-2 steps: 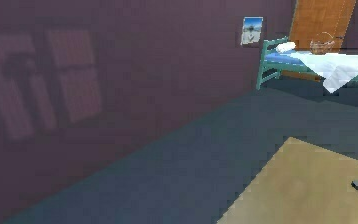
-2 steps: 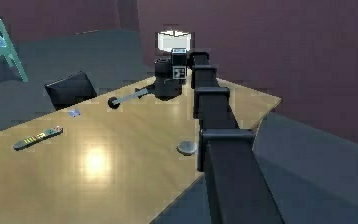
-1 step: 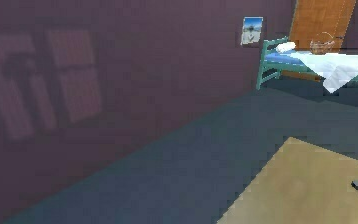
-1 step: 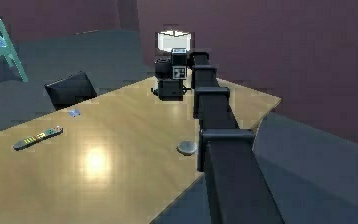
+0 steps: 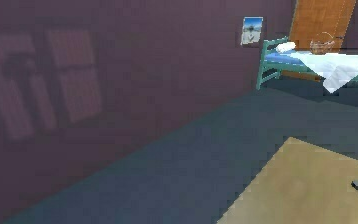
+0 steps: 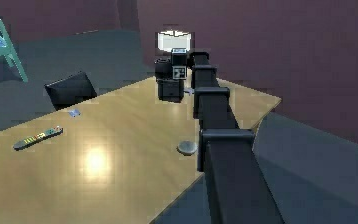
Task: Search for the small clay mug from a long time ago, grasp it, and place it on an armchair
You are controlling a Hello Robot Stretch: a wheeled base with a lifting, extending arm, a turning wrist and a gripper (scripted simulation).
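The arm side view is showing the arm point(image 6: 222, 130) reaching across the wooden worktop point(image 6: 107, 150), with the hand point(image 6: 169, 86) near its far corner; whether the hand is gripping anything cannot be told. A remote point(image 6: 37, 138) and a small grey round thing point(image 6: 189, 148) are lying there, and whether the latter is the mug cannot be told. The forward view is showing a bed point(image 5: 317, 65) beside an orange door point(image 5: 322, 20).

The wall point(image 5: 137, 70) is dull purple and the floor point(image 5: 177, 150) dark blue-grey, with an orange-brown door point(image 5: 322, 20), a sky-blue and white picture point(image 5: 252, 31), and a bed point(image 5: 277, 62) of teal frame, blue mattress and white sheet. The table point(image 6: 117, 125) is pale tan wood with a bright sheen; on it are a dark remote point(image 6: 37, 139) speckled with light buttons and a grey disc point(image 6: 188, 148). The arm point(image 6: 222, 140) and gripper point(image 6: 169, 80) are black, by white squares point(image 6: 174, 41) with black marks.
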